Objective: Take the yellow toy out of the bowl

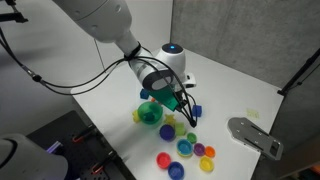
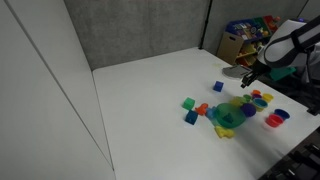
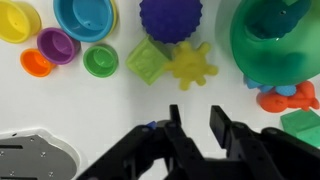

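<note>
Yellow toy (image 3: 190, 66) outside bowl (image 3: 265, 55), beside green cube (image 3: 148, 60).

toy (image 3: 190, 65): on the desk (image 2: 150, 80), outside the bowl (image 3: 275, 45), just beside its rim
cube (image 3: 150, 60): just beside the toy, opposite the bowl
ball (image 3: 170, 15): just in front of toy and cube
cups (image 3: 57, 45): clustered past the cube, nearer the desk's edge
</note>
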### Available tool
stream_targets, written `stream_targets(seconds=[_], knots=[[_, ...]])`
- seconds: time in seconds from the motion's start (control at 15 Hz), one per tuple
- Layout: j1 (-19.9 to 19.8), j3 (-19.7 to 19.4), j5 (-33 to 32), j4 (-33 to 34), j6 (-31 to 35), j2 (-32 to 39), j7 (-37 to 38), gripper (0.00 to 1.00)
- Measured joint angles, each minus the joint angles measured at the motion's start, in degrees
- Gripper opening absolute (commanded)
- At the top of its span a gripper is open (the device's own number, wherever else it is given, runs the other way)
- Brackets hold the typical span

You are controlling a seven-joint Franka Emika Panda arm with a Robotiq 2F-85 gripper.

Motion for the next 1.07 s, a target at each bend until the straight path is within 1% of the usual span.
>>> stream_targets(seconds=[0.07,0.2,0.27,0.47,0.73,0.87,1.07], knots=[[0.11,0.02,0.00,0.00,-0.71,-0.10,0.00,0.78],[0.20,0.28,0.04,-0.01,-2.96,-0.65,0.00,0.95],[0.20,0.50,0.14,-0.03,-4.42,-1.17,-0.03,0.99],[0.19,1.04,1.44,-0.36,-10.12,-3.89,-0.52,1.00],[0.72,0.59,2.17,-1.31,-17.99,-9.91,-0.54,1.00],[2.03,-0.43,2.10,-1.54,-21.92,-13.32,0.57,1.00],[4.90,-1.81,0.00,-1.59,-28.32,-18.81,5.84,1.00]])
